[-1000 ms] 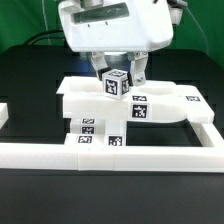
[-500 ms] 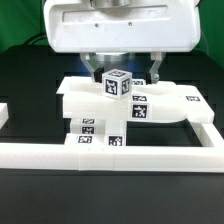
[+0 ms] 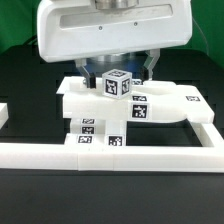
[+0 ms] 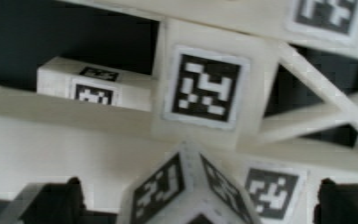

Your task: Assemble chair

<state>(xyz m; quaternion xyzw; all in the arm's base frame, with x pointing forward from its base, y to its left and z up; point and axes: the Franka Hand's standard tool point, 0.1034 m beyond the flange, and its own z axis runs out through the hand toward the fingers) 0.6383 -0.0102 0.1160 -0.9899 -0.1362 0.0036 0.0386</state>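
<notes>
Presently we find the gripper (image 3: 118,70) with jaws spread wide, holding nothing; the tagged block (image 3: 115,86) stands on the chair panel (image 3: 172,104), directly beneath, seemingly between the fingers.

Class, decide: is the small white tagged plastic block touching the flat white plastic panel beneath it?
Touching: the exterior view shows the white block seated on the white panel with no gap.
</notes>
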